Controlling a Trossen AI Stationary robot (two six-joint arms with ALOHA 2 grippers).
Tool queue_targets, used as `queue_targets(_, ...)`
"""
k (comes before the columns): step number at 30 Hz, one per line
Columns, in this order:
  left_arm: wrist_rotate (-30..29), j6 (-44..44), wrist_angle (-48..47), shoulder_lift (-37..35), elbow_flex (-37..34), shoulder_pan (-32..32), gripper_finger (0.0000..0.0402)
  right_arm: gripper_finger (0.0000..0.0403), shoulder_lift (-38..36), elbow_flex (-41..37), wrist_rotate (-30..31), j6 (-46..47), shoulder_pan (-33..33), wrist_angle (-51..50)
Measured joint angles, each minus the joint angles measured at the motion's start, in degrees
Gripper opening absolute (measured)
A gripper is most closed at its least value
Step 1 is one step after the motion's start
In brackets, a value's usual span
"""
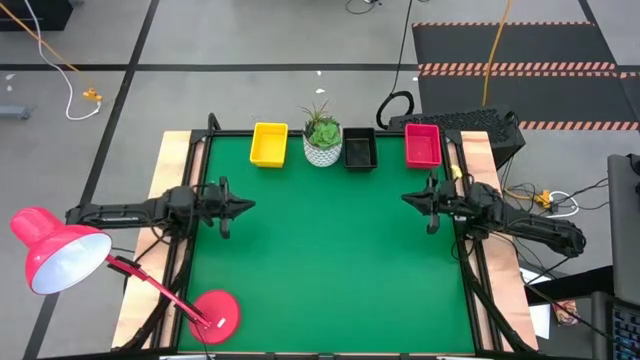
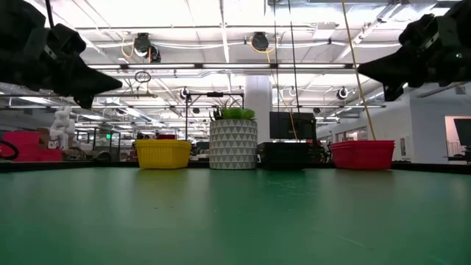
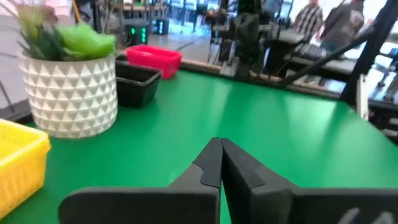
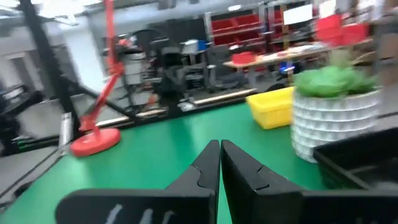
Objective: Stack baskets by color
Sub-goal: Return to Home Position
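Baskets (image 1: 268,145) look light, stiff, best pinched by a rim; left gripper (image 1: 240,207) and right gripper (image 1: 408,198) hang empty, fingers together

Both parked. The left arm (image 1: 130,212) reaches in level from its side, and the left gripper (image 1: 244,206) points inward at the other arm, fingers pressed together, empty. The right arm (image 1: 530,225) mirrors it, with the right gripper (image 1: 408,198) pointing inward, fingers together, empty. The grippers are well apart and sit high in the low view.
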Motion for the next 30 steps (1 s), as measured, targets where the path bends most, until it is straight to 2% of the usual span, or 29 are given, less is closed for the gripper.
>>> queue_targets(9, 0.28, 3.44, -1.18, -0.97, 0.09, 0.00, 0.0003, 0.0011, 0.02, -0.17, -8.94, -2.66, -0.11, 0.86)
queue_targets(14, 2.23, 5.41, -1.61, -0.92, 0.09, 0.00, 0.0007, 0.0011, 1.42, -0.23, -9.01, -4.02, -0.11, 0.84)
queue_targets(20, 1.37, 7.95, -1.09, -0.92, 0.09, 0.00, 0.0028, 0.0011, 2.47, -0.26, -9.00, -4.03, -0.11, 0.80)
queue_targets(24, 1.24, 4.80, -1.01, -0.92, 0.07, 0.00, 0.0032, 0.0011, 2.47, -0.31, -9.00, -3.99, -0.11, 0.76)
queue_targets(30, 1.20, 5.64, -0.94, -0.89, 0.07, 0.00, 0.0033, 0.0011, 2.49, -0.35, -8.99, -3.97, -0.11, 0.75)
